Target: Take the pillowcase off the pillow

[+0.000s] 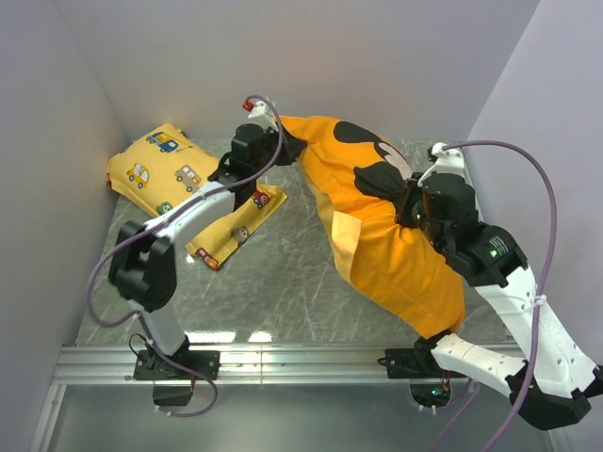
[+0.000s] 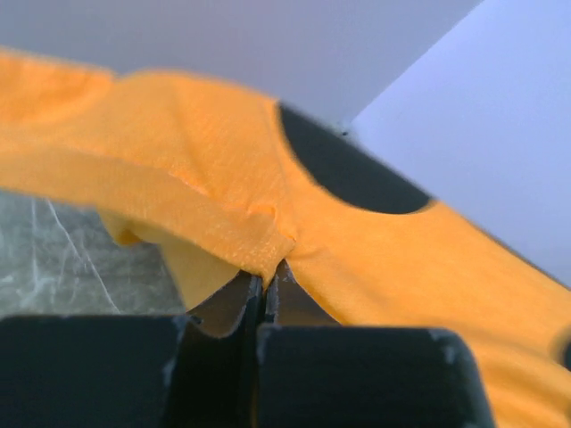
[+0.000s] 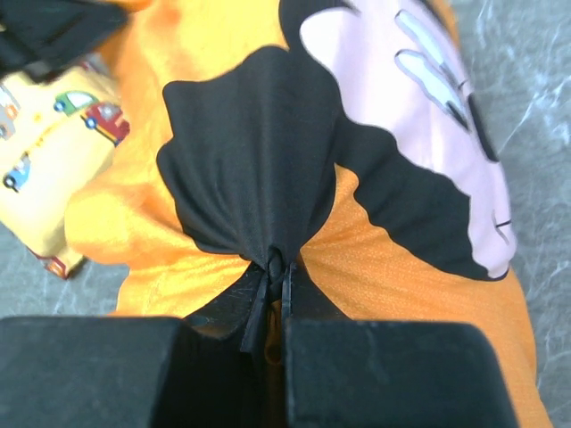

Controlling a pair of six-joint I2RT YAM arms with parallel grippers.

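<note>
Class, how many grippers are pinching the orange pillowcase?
2: the left gripper pinches the pillowcase hem at the far end; the right gripper pinches its black print.

left arm (image 1: pixel 188 218): base at the near left; elbow raised and bent back toward the left; forearm reaches away and to the right.
left wrist (image 1: pixel 247 151): at the far end of the forearm, turned to the right.
left gripper (image 2: pixel 266 278): jaws pressed together, pinching a hem fold of the pillowcase (image 2: pixel 375 250).
right arm (image 1: pixel 513 301): base at the near right; links lean out to the right, then reach back in toward the middle.
right wrist (image 1: pixel 448 202): held above the table, pointing left.
right gripper (image 3: pixel 277 267): jaws closed tight on a gathered bunch of the pillowcase's black print.
</note>
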